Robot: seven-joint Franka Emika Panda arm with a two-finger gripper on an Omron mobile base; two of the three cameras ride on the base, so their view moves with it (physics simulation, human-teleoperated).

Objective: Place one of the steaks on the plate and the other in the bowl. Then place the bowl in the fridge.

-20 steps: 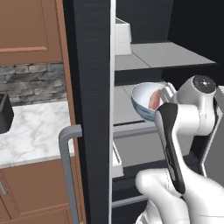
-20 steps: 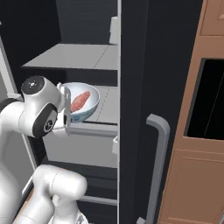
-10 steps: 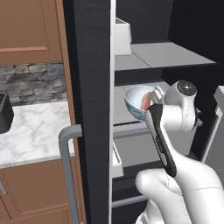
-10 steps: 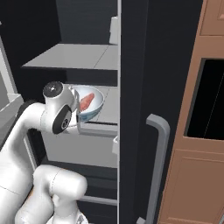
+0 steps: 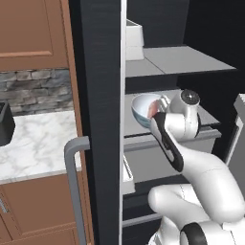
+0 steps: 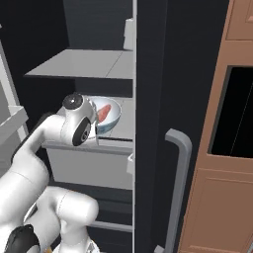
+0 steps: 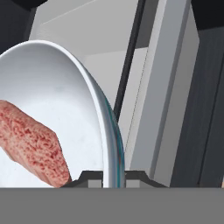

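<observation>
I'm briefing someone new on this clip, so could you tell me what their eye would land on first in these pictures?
Most striking is the pale blue bowl with a pinkish-red steak in it, held over a grey shelf area inside the open black fridge. The gripper pinches the bowl's rim, one finger inside and one outside. The white arm reaches in from below, past the fridge's long grey handle.

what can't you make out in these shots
- Bowl: in the left base view the arm covers its right side, so whether it rests on the shelf or hangs above it is unclear.
- Steak: cut off by the left edge of the hand view.
- Pincer: shut on the bowl rim, but its tips are mostly lost at the bottom of the hand view.
- Fridge lower part: hidden by the arm in both base views.
</observation>
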